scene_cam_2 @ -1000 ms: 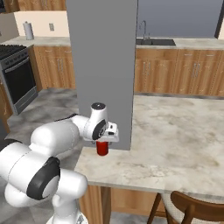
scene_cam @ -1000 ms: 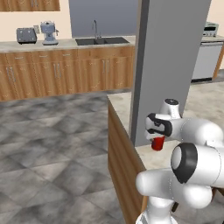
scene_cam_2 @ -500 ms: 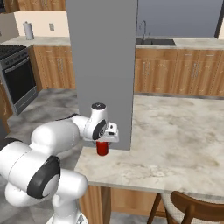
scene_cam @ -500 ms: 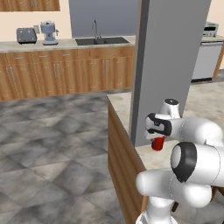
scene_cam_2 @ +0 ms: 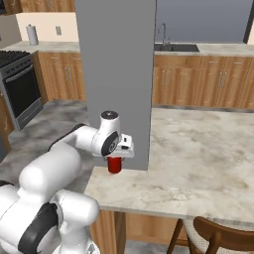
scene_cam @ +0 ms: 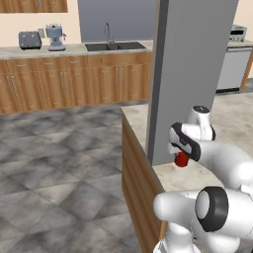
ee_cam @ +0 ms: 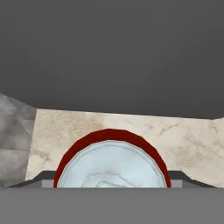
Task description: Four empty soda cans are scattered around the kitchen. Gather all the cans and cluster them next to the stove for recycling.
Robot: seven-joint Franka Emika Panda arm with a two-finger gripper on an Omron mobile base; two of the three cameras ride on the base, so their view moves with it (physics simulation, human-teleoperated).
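One red soda can (scene_cam_2: 114,165) with a silver top is held upright just above the marble island counter (scene_cam_2: 198,158), right against the foot of the grey pillar (scene_cam_2: 116,74). My gripper (scene_cam_2: 115,159) comes down over it from above. In the hand view the can's top (ee_cam: 111,162) sits between the fingertips (ee_cam: 43,178), which press on its two sides. From the left base view the can (scene_cam: 182,159) peeks out under the hand (scene_cam: 184,143). The stove (scene_cam_2: 17,84) stands far off at the left, against the wall.
The pillar (scene_cam: 192,74) rises directly behind the can. The island edge drops to the floor just left of it. A wooden chair (scene_cam_2: 218,238) sits at the island's near side. A sink (scene_cam: 116,46), toaster (scene_cam: 29,39) and coffee machine (scene_cam: 55,37) line the back counter.
The fingers have closed in from wide open onto the can's sides. The arm and the can have moved up a little.
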